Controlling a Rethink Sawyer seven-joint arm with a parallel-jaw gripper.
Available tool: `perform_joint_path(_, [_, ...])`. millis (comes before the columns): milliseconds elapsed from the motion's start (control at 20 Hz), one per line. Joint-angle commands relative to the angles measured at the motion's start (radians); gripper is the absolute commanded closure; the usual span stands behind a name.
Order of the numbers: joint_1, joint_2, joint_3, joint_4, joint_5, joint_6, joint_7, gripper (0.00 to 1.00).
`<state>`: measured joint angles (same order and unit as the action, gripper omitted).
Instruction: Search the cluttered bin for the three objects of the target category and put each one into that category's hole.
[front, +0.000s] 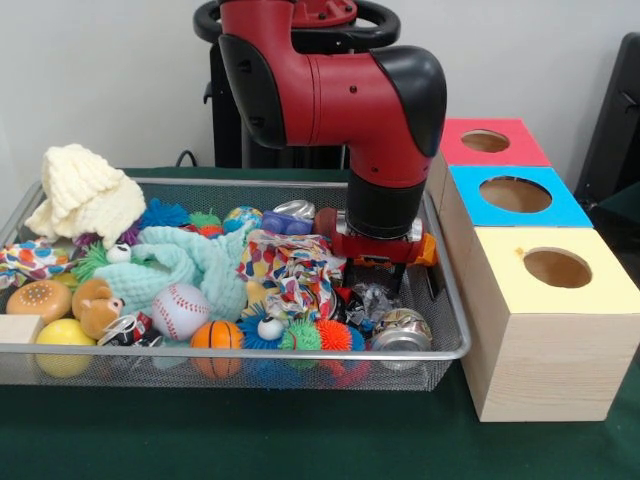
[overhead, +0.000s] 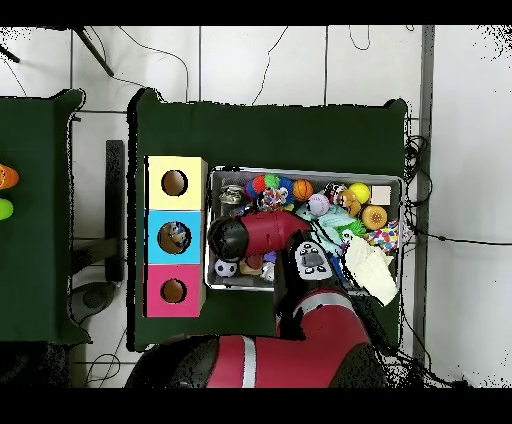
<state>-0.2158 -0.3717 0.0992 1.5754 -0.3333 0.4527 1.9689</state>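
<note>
Down at the right end of the bin, close to the boxes, my arm plunges into the clutter, and my claw is buried under my own wrist; it is parted, but I cannot tell whether it holds anything. Which category I am hunting is not marked anywhere I can see, so I judge by what lies nearest. Crushed cans sit just in front of my wrist, toward the bin's front rim, with another silvery one behind it near the far wall. Balls, namely a baseball, a small basketball and a yellow ball, lie well off to the side away from the boxes. Just beyond the bin's end wall stand the three holes: yellow nearest the front, blue in the middle, red farthest back. From overhead the blue hole seems to have something in it already. If the cans are mine, the carry is short: lift straight up, then sideways over the wall.
</note>
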Motion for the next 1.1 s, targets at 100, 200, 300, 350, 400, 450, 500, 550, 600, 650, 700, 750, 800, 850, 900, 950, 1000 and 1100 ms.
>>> perform_joint_path(100, [0.006,0.165,0.020,-0.024,-0.064,-0.250,0.094,1.00])
perform_joint_path(200, [0.011,0.167,0.015,-0.028,-0.063,-0.253,0.098,1.00])
perform_joint_path(300, [0.010,0.168,0.013,-0.031,-0.063,-0.256,0.096,1.00])
perform_joint_path(350, [0.007,0.169,0.017,-0.033,-0.062,-0.251,0.088,1.00])
perform_joint_path(400, [0.008,0.170,0.015,-0.038,-0.060,-0.240,0.081,1.00])
perform_joint_path(450, [0.010,0.171,0.013,-0.043,-0.061,-0.234,0.077,1.00])
perform_joint_path(500, [0.011,0.171,0.011,-0.046,-0.060,-0.234,0.076,1.00])
perform_joint_path(550, [0.009,0.172,0.013,-0.050,-0.058,-0.220,0.069,1.00])
perform_joint_path(600, [0.006,0.174,0.017,-0.053,-0.055,-0.212,0.066,1.00])
perform_joint_path(650, [0.003,0.176,0.021,-0.056,-0.052,-0.205,0.063,1.00])
perform_joint_path(700, [0.001,0.178,0.022,-0.056,-0.053,-0.212,0.064,1.00])
perform_joint_path(750, [0.004,0.180,0.018,-0.053,-0.055,-0.223,0.070,1.00])
perform_joint_path(800, [0.007,0.181,0.014,-0.051,-0.056,-0.234,0.076,1.00])
perform_joint_path(850, [0.008,0.183,0.014,-0.050,-0.058,-0.244,0.078,1.00])
perform_joint_path(900, [0.009,0.181,0.012,-0.043,-0.060,-0.256,0.083,1.00])
perform_joint_path(950, [0.010,0.181,0.011,-0.042,-0.061,-0.261,0.085,1.00])
perform_joint_path(1000, [0.010,0.182,0.013,-0.042,-0.060,-0.262,0.085,1.00])
perform_joint_path(1100, [0.021,0.177,0.004,-0.048,-0.052,-0.249,0.095,1.00])
